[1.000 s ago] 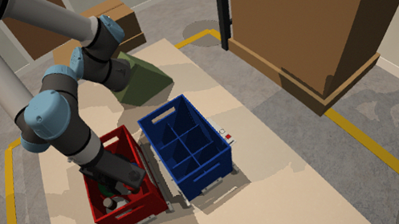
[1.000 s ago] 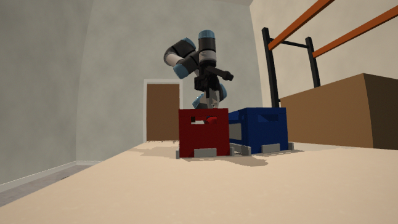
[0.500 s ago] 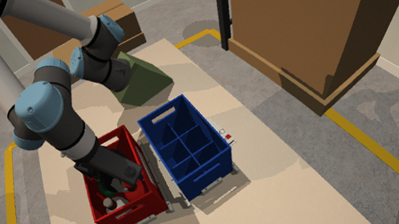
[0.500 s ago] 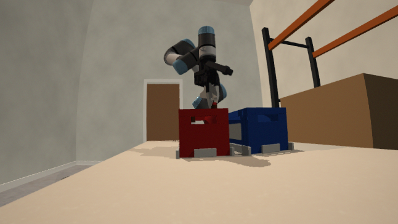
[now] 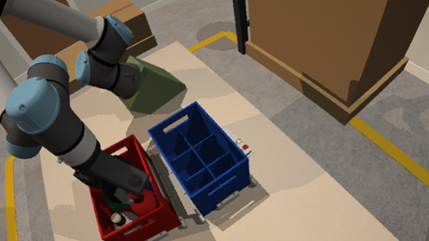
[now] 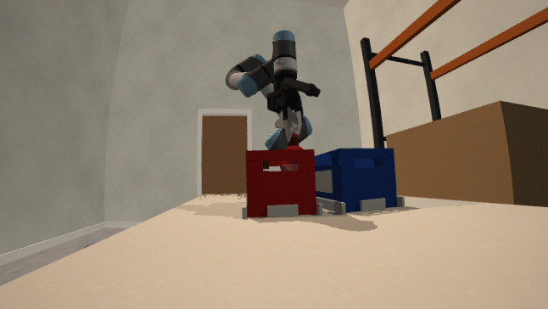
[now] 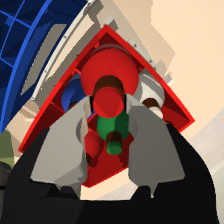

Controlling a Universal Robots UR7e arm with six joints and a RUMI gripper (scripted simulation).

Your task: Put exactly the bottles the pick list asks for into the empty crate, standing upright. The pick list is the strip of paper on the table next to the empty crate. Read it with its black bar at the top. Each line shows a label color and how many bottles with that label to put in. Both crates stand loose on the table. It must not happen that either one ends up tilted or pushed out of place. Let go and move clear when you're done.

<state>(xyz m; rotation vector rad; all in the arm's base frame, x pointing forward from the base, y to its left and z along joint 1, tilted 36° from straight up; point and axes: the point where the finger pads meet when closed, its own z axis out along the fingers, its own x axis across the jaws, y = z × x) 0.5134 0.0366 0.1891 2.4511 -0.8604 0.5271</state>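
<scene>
Two crates stand on the worktop (image 5: 298, 209): at frame centre the blue crate (image 5: 228, 179), left of it the red crate (image 5: 159, 220). Above the red one, the hand (image 7: 107, 112) grips a red-capped bottle (image 7: 108, 75) (neck pinched between grey fingers).

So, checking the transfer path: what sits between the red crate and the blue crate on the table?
In the top view, only grey rails run along the narrow gap between the red crate and the blue crate; no bottle stands there.
</scene>
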